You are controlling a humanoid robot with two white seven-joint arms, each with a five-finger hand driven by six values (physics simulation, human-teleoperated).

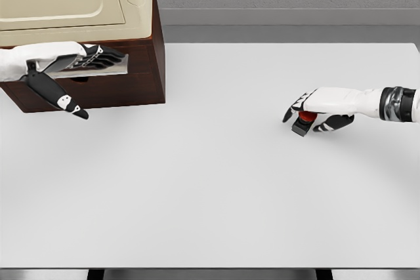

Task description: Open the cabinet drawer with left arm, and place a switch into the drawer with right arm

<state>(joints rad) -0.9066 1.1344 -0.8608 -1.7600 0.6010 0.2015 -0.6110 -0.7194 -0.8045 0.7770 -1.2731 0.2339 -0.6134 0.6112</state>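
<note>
At right on the table (216, 181), the right robot hand (321, 111) curls over the switch (305, 121), fingers closing on it. A loose grip could drop it in transit. Far left, the left robot hand (92, 58) lies flat-fingered at the drawer (118, 70), which looks barely open; the switch may strike its front.

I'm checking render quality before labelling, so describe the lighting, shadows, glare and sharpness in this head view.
Head view: even, diffuse light, no glare on the matte white table; soft shadow only under the dark brown wooden cabinet and beneath the white right hand over the small red-and-black switch; slightly soft edges throughout, with fine detail smeared at the left hand by the drawer; no lens distortion evident.
</note>
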